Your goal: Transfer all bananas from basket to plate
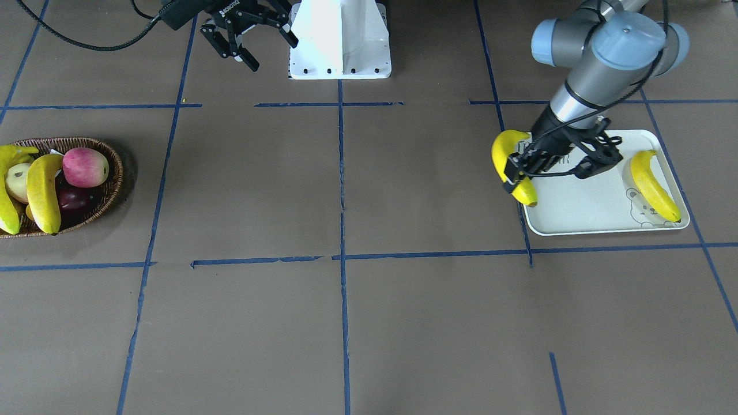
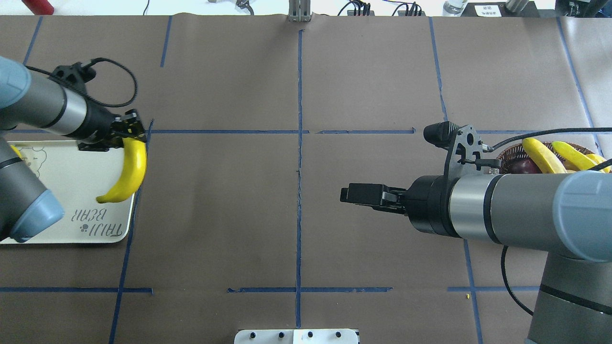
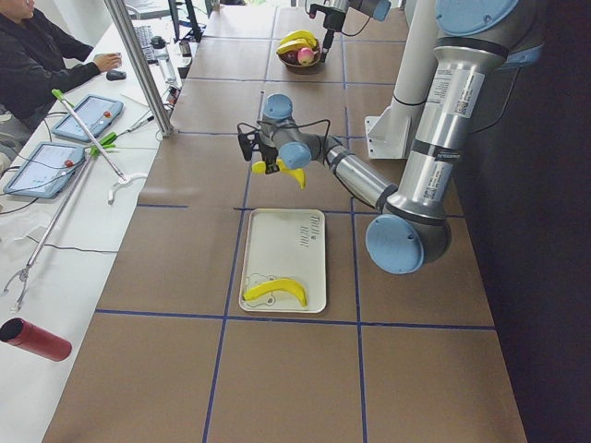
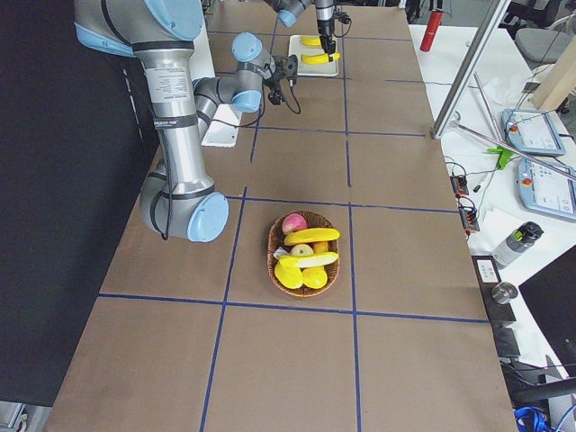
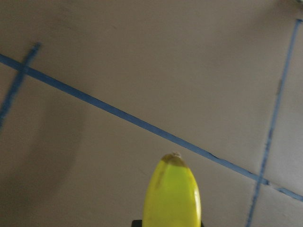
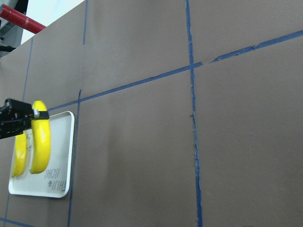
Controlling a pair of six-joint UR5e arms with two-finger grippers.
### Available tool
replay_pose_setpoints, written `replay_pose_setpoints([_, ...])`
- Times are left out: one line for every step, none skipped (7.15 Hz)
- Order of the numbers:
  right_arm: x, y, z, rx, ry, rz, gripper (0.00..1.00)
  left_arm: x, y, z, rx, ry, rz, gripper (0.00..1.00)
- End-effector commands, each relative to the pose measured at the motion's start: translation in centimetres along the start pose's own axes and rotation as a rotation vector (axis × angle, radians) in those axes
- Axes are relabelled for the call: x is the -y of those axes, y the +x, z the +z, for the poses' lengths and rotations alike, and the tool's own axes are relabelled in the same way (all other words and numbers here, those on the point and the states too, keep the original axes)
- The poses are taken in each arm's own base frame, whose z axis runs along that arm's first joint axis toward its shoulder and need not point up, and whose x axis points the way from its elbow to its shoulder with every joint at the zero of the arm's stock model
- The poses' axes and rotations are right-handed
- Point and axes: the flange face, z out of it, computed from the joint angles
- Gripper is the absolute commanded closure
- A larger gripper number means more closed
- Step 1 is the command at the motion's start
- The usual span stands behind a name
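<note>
My left gripper [image 1: 515, 173] is shut on a yellow banana [image 1: 509, 162] and holds it in the air over the edge of the white plate [image 1: 582, 213] that faces the table's middle; this shows in the overhead view too [image 2: 130, 172]. A second banana [image 1: 653, 185] lies on the plate by the bear print. The wicker basket [image 1: 112, 178] holds two more bananas [image 1: 44, 193] [image 1: 7, 196]. My right gripper [image 1: 249, 41] is open and empty, hovering near the robot base, between basket and table middle [image 2: 355, 195].
The basket also holds a pink-red apple [image 1: 85, 167], a dark red fruit [image 1: 72, 199] and a pale fruit [image 1: 17, 181]. The white robot base [image 1: 340, 40] stands at the table's edge. Blue tape lines cross the brown table.
</note>
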Motion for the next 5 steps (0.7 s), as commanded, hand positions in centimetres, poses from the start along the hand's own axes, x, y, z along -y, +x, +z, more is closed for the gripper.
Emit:
replay_pose_setpoints([0.9,1.1,0.4,-0.068,0.017,-0.001,0.0,2.8,-12.0,1.2,0.152,0.013,-0.033,1.0])
replay_pose_setpoints([1.1,1.3,0.4,-0.076,0.02,-0.014,0.0,3.8,-14.1,1.8,0.188,0.032,-0.072,1.0])
replay_pose_setpoints([1.1,1.7,0.8,-0.091,0.021,-0.014,0.0,4.8,-15.7,2.4,0.216,0.044,-0.093,1.0])
replay_pose_setpoints([1.5,2.3,0.7,-0.102,0.027,-0.011,0.0,6.0,-17.0,3.7,0.25,0.114,-0.089,1.0])
replay_pose_setpoints([2.0,1.9,0.2,-0.09,0.034,-0.009,0.0,6.3,-17.6,4.2,0.251,0.135,-0.081,1.0])
